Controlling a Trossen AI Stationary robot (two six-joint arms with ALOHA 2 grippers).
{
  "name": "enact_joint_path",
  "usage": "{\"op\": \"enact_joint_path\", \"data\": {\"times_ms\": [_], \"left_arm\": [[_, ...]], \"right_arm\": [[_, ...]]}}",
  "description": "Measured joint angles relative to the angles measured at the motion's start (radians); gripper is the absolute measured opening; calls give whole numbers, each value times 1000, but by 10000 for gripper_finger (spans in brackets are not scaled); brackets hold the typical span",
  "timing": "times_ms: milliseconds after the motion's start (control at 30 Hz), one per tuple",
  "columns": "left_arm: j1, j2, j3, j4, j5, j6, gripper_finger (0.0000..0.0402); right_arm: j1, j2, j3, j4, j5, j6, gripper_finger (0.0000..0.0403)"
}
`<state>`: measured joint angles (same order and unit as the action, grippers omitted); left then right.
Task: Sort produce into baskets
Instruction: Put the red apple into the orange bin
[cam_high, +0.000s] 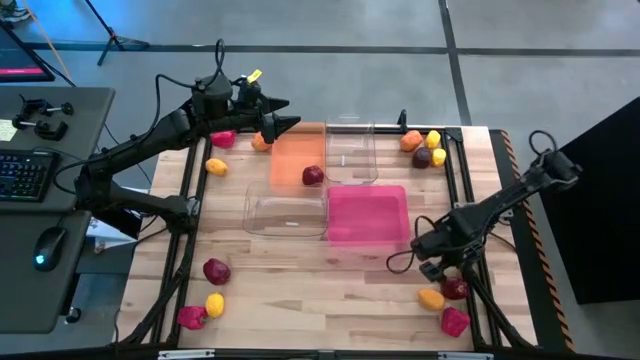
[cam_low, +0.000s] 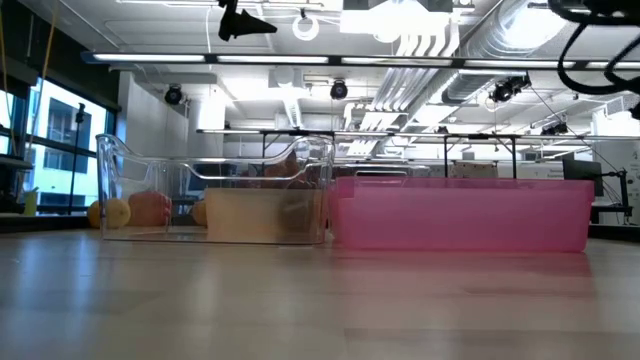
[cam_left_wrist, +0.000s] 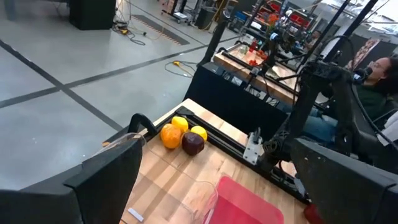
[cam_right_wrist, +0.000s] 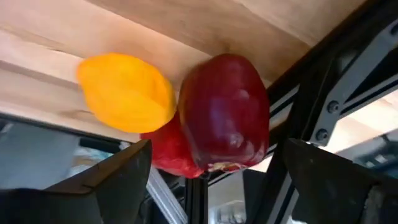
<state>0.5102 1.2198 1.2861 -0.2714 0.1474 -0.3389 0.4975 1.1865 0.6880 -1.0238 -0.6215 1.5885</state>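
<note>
My right gripper hangs open, slanting down, over the table's near right corner. Just ahead of its fingers lie a maroon piece, a yellow-orange piece and a pink-red piece, bunched together on the wood; the gripper touches none of them. My left gripper stays open, high over the far left end of the orange basket, which holds one maroon piece. Two clear baskets and the pink basket stand mid-table.
More produce lies loose on the table: a cluster at the far right, some pieces at the far left and some at the near left. Black frame rails edge the table. A person sits beyond the right side.
</note>
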Motion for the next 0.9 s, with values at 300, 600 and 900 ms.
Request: {"op": "enact_joint_path", "data": {"times_ms": [300, 600, 900], "left_arm": [[0, 0, 0, 0, 0, 0, 399], [0, 1, 0, 0, 0, 1, 399], [0, 1, 0, 38, 0, 26, 399]], "right_arm": [[68, 187, 0, 55, -69, -65, 351], [106, 363, 0, 158, -87, -160, 351], [111, 379, 31, 75, -72, -300, 264]]}}
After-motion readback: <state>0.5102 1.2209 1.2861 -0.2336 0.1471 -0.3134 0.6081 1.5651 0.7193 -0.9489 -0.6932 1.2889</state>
